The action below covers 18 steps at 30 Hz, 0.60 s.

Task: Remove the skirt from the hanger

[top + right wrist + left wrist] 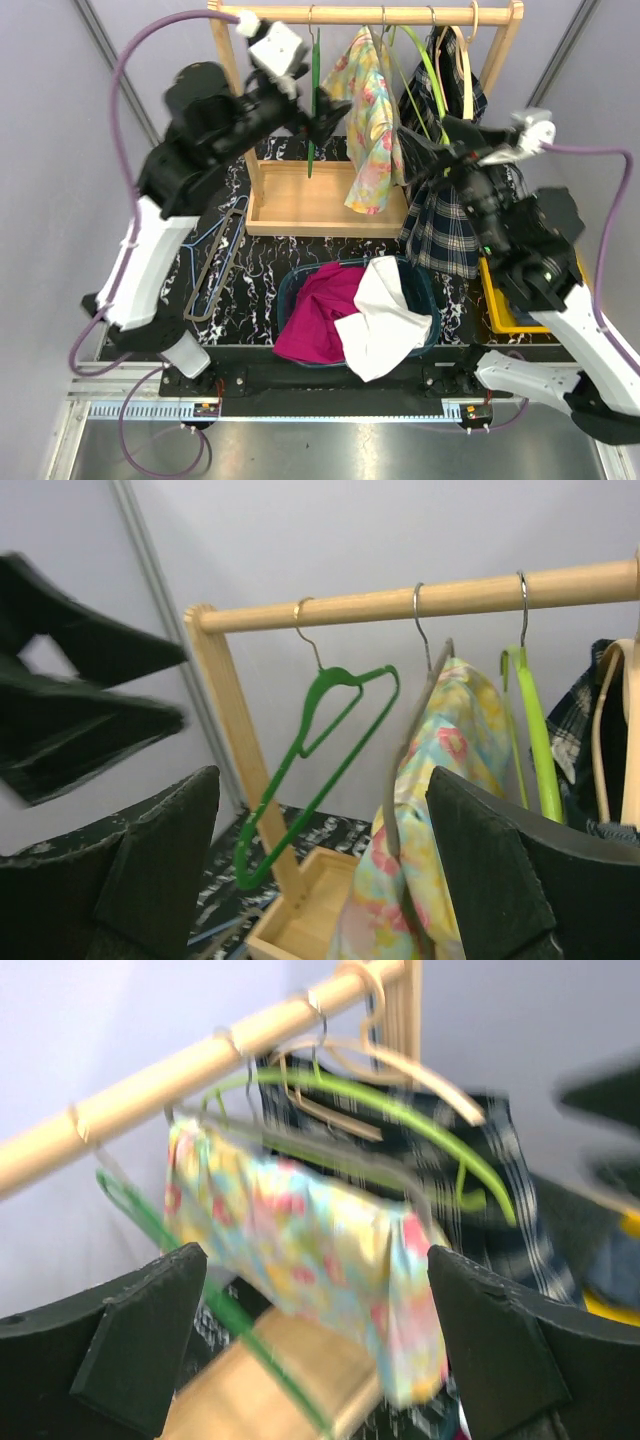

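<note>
- The floral skirt (375, 125) hangs on its grey hanger (407, 750) from the wooden rail (380, 14).
- Left gripper (325, 108): jaws wide apart, empty, near the skirt.
- Right gripper (418, 150): jaws apart, empty.

Black marbled table (262, 280): wooden rack (300, 205) base sits below, between left claw (322, 110) and right claw (418, 150). Loose hangers (212, 268) lie down-left of left claw. Teal basket (284, 292) is toward the bases, yellow bin (500, 318) behind right claw.

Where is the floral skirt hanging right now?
In the top view, the floral skirt hangs mid-rail on the wooden rack, between the empty dark green hanger to its left and the plaid garment to its right.
</note>
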Each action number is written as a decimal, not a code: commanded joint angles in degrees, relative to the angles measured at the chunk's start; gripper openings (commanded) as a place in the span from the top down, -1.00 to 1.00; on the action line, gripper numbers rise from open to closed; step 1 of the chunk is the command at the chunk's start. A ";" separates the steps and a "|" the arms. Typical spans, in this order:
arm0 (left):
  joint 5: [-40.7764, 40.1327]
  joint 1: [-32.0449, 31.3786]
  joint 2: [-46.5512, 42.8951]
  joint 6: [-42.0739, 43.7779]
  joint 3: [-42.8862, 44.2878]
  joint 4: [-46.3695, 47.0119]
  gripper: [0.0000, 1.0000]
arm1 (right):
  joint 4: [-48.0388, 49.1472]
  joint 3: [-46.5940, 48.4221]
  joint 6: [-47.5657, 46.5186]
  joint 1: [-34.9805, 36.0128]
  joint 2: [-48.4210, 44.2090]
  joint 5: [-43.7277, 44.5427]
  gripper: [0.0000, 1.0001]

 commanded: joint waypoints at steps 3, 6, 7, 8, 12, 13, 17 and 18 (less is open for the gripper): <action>-17.23 -4.50 12.39 -3.65 8.05 9.61 -0.98 | 14.02 -15.76 12.52 0.04 -13.44 -6.79 -0.83; -21.45 -6.87 14.51 -5.24 8.05 15.15 -0.98 | 15.02 -20.19 15.60 0.04 -17.58 -7.59 -0.85; -22.33 -8.19 15.91 -4.98 8.05 16.47 -0.98 | 14.06 -21.59 16.22 0.12 -18.02 -7.76 -0.84; -24.34 -8.81 16.62 -4.54 8.05 18.83 -0.98 | 13.44 -22.13 16.83 0.12 -18.73 -8.20 -0.84; -26.82 -10.66 19.88 -3.66 8.75 24.47 -0.98 | 12.56 -25.55 20.17 0.12 -20.14 -10.49 -0.82; -26.99 -11.10 21.10 -3.83 9.62 25.27 -0.98 | 12.47 -26.08 20.79 0.12 -20.31 -10.93 -0.82; -28.14 -11.63 23.04 -3.40 10.07 29.04 -0.98 | 12.03 -28.28 22.63 0.04 -21.36 -11.72 -0.80; -28.31 -11.63 23.65 -3.14 10.16 29.31 -0.98 | 11.77 -28.89 22.90 0.03 -21.46 -11.72 -0.80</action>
